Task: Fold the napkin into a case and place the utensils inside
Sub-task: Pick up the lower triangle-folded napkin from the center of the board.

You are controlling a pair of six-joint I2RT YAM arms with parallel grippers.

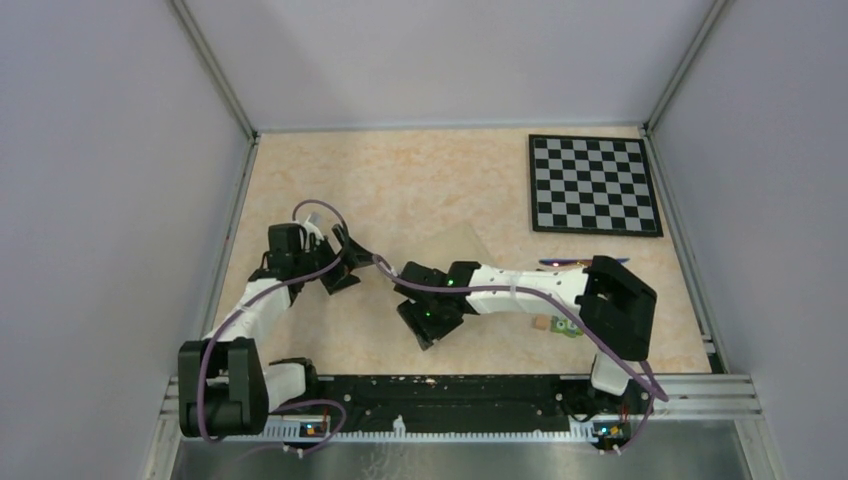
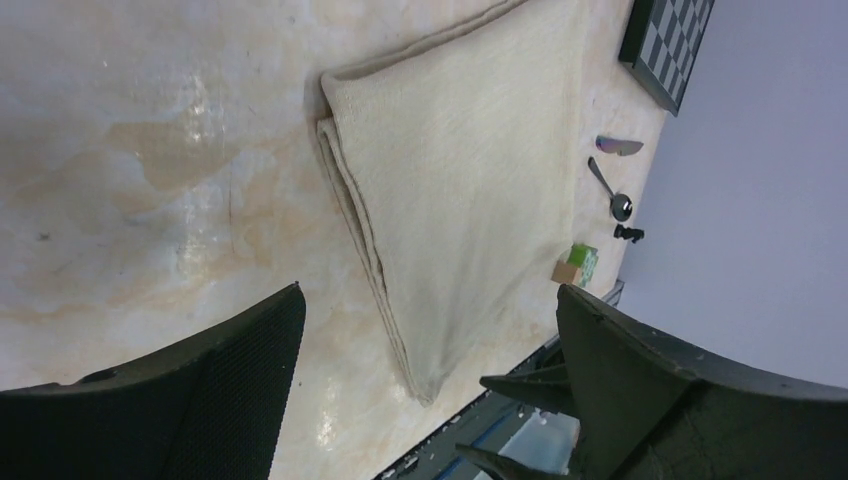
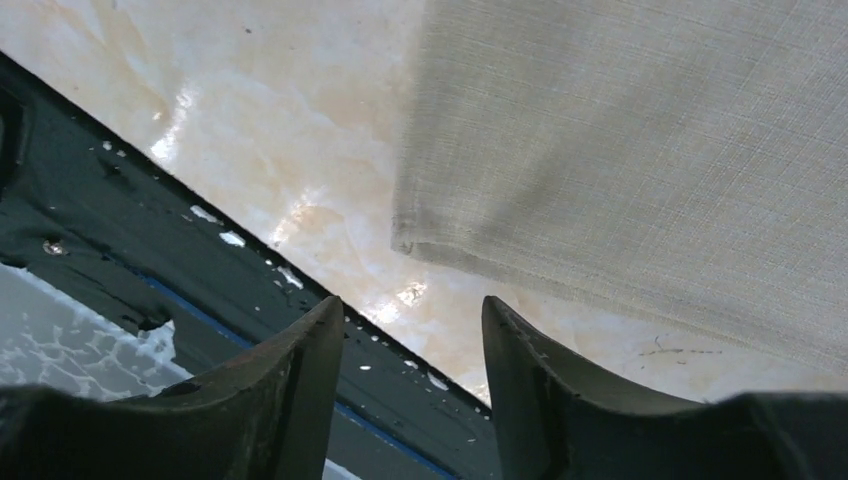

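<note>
The napkin (image 2: 470, 170) lies folded into a layered beige wedge whose tip points at the table's near edge. It barely stands out from the tabletop in the top view, where the right arm crosses the napkin (image 1: 455, 248). My left gripper (image 2: 428, 290) hovers left of it, open wide and empty. My right gripper (image 3: 412, 300) is open, just off the napkin's (image 3: 620, 150) near corner and near the table's front edge, holding nothing. The utensils lie right of the cloth: a purple-tinted piece (image 2: 620, 146) and a dark spoon (image 2: 608, 188). Only a purple sliver of the utensils (image 1: 560, 262) shows beside the right arm.
A chessboard (image 1: 594, 184) sits at the back right. A small green block (image 2: 585, 262) with a tan piece and a tiny black knob (image 2: 628, 233) lie near the utensils. The black front rail (image 1: 450, 388) runs along the near edge. Grey walls close in both sides.
</note>
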